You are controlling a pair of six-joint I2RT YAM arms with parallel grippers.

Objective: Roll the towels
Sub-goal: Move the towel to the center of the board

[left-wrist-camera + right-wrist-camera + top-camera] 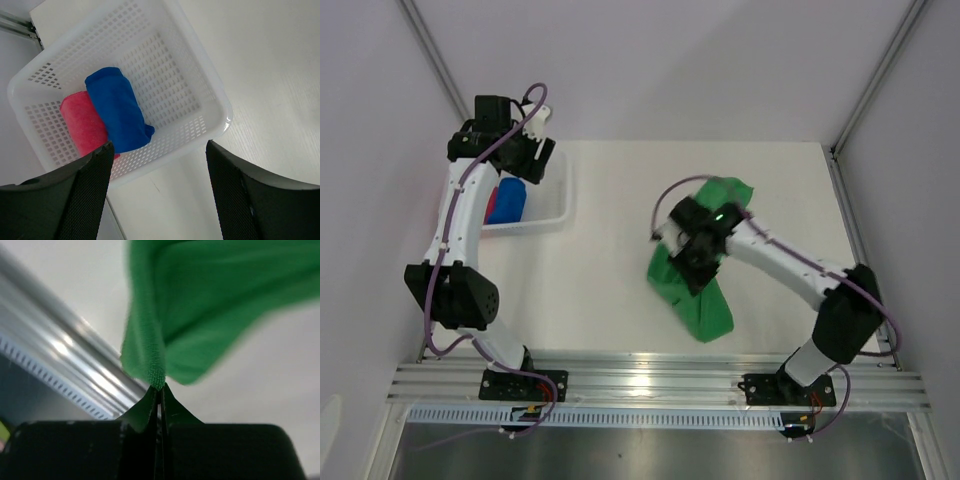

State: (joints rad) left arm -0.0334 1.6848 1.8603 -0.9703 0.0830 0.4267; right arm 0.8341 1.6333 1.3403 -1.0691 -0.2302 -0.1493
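Note:
The green towel (698,297) hangs and drapes on the table right of centre, partly lifted. My right gripper (687,262) is shut on its edge; in the right wrist view the fabric (200,300) rises from the pinched fingertips (158,389). The blue towel (118,107) and the pink-red towel (84,122) lie rolled side by side in the white mesh basket (220,100); they also show in the top view, blue (511,200) and pink-red (494,198). My left gripper (538,152) is open and empty above the basket's far side, its fingers (90,195) apart.
The basket (558,208) stands at the table's left edge under the left arm. An aluminium rail (650,380) runs along the near edge; it shows blurred in the right wrist view (75,365). White walls close in on both sides.

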